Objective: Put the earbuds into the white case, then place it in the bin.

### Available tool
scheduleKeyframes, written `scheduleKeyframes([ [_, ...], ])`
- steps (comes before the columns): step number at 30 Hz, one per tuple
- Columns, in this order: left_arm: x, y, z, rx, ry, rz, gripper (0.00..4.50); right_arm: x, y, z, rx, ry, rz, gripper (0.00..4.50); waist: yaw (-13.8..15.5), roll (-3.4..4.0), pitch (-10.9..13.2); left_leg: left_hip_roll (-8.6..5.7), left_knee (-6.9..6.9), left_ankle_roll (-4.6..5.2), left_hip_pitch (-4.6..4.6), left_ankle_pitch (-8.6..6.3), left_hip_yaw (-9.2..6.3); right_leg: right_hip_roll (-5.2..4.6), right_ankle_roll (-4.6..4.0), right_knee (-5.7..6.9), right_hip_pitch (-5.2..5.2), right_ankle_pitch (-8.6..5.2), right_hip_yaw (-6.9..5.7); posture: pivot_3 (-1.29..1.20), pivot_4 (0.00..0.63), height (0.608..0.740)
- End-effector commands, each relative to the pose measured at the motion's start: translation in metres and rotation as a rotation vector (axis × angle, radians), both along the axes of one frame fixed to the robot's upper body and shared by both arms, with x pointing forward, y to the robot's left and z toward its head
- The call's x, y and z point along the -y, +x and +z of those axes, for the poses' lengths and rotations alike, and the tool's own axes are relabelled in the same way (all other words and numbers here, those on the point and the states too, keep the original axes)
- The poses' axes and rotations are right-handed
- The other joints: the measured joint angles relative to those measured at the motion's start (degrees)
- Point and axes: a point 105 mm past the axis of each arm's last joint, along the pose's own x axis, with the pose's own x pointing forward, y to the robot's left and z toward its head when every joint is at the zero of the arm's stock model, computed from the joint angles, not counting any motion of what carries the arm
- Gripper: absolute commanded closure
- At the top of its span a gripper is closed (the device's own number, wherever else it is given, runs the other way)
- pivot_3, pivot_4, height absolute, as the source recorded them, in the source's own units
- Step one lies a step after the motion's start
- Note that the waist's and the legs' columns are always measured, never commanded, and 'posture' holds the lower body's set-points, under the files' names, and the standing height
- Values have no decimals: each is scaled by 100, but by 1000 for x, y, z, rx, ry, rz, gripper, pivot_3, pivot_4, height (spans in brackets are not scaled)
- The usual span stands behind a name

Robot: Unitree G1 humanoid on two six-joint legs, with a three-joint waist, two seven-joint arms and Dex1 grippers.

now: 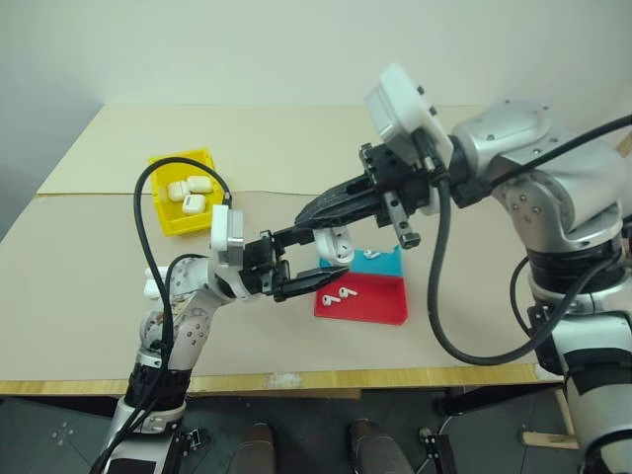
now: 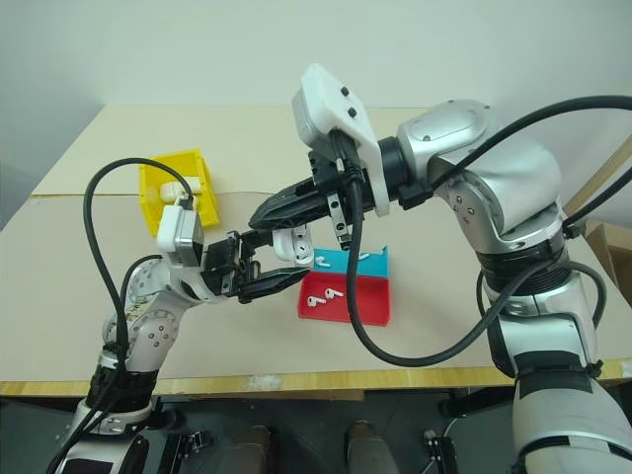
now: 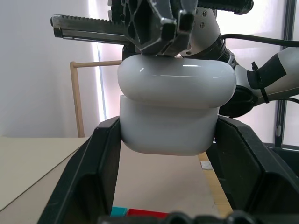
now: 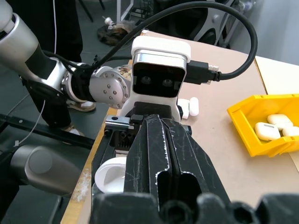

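Earbuds [image 1: 342, 293], tiny glossy white stemmed ones, lie loose in the shallow red-and-blue two-part tray [image 1: 380, 311] while the left gripper [image 1: 314, 265] clamps a small glossy white rounded case [image 3: 174, 109] above the tan table [image 1: 89, 247]. The right gripper [image 1: 318, 210], fingers pressed together, bears on its lid. Judging by this, the case has yet to reach the bright yellow plastic bin [image 1: 161, 209], where similar cases sit.

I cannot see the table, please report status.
Left tool grips white case. Right tool shut, above its lid. Earbuds still in tray. Nothing blocking.
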Motion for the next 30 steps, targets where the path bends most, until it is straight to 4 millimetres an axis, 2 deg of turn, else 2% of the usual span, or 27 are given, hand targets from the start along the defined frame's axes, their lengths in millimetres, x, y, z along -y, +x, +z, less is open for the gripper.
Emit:
scheduleKeyframes([
  [1,-3,-7,13,69,-41,-6,1714,4,-4,-2,34,-26,12,4475,0,0,0,0,0,0,0,0,0,0,0,0,0,0,0,0,150,740],
  [21,-5,-6,13,75,-58,2,1714,43,4,-2,76,-75,-94,4475,-2,0,0,0,0,0,2,0,1,0,0,-1,0,0,1,0,150,740],
  [28,-5,-6,12,74,-67,10,1714,57,-1,31,81,78,-89,4475,6,-1,1,-1,0,0,0,0,2,0,0,-2,0,0,2,0,150,740],
  [30,-6,-9,12,72,-71,9,1714,64,0,34,69,115,-108,4475,9,-1,1,-1,0,0,0,0,1,0,0,-3,1,0,1,0,150,740],
])
